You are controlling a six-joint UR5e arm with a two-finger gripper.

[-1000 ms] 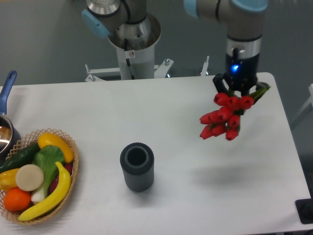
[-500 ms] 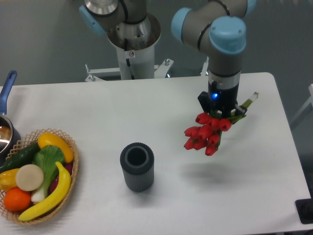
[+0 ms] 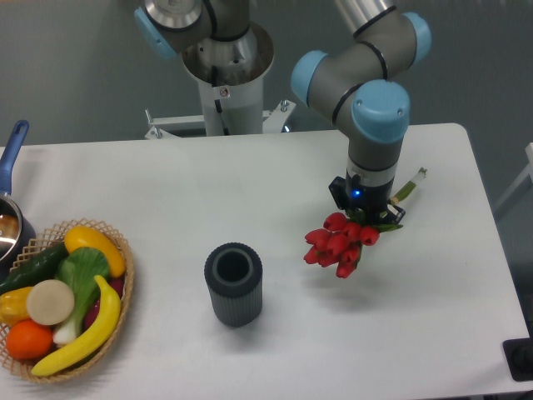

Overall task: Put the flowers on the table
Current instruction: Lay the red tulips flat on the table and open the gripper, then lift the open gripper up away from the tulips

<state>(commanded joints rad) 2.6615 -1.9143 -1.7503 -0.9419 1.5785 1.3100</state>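
Down at the near left sits a woven wicker basket (image 3: 117,333) piled with glossy plastic produce, a long yellow banana (image 3: 83,333) curving along its right edge, and just behind it a metal pot (image 3: 10,225) with a blue handle peeks in at the left edge. Near centre stands the dark cylinder (image 3: 234,284), ribbed on the outside, hollow and upright, well apart from everything else. Right of it, there are the flowers (image 3: 340,244): smooth red tulip buds bunched tight, thin green stems (image 3: 408,185) poking out to the far right. The gripper (image 3: 363,208) is clamped on the bunch just above the buds, jaws closed around the stems, blue light glowing on its body. Compared with half a second ago, the bunch has dropped lower and edged left, the buds now close over the smooth matte white table (image 3: 275,175), a soft shadow right beneath them; whether they touch the surface I cannot tell. Farther back, the grey arm with its pale blue joint caps (image 3: 379,112) folds over the bunch, and the robot's base column (image 3: 226,75) rises behind the far edge.
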